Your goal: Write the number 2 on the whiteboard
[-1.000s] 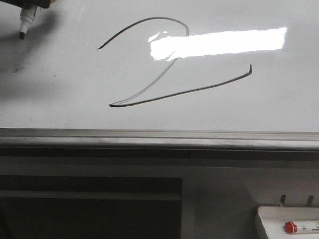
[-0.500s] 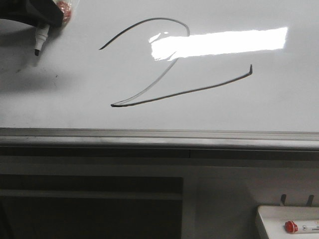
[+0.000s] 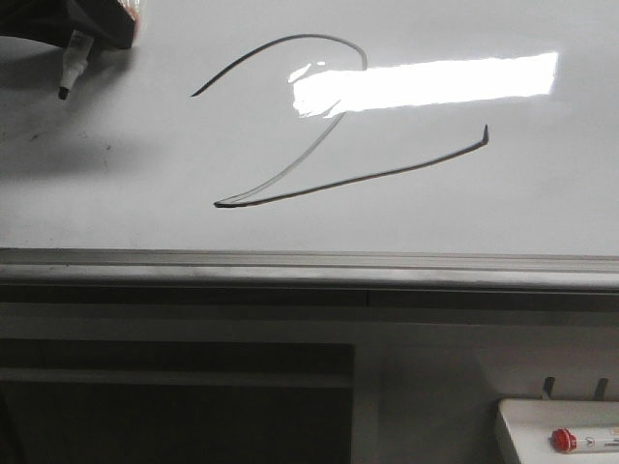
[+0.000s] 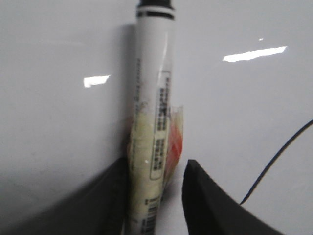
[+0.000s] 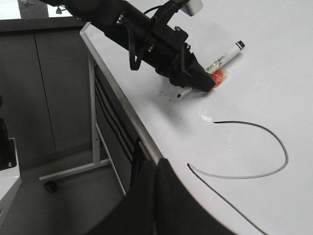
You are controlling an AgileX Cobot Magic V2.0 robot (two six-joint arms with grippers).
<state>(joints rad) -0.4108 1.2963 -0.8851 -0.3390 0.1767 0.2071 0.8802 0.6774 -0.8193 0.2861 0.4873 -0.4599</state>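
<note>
Only number 2 (image 3: 319, 126) on whiteboard (image 3: 145, 213)

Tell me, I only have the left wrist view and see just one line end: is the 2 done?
Observer: Yes. The front view shows the whole 2: curved top, diagonal, long base stroke with an end tick.
Operator: Where is my marker relative to it?
Observer: The marker, held in the left tool, is left of the 2's starting end, with its tip clear of the line.
Operator: And the right arm?
Observer: The right tool looks shut and empty, near the whiteboard edge.
</note>
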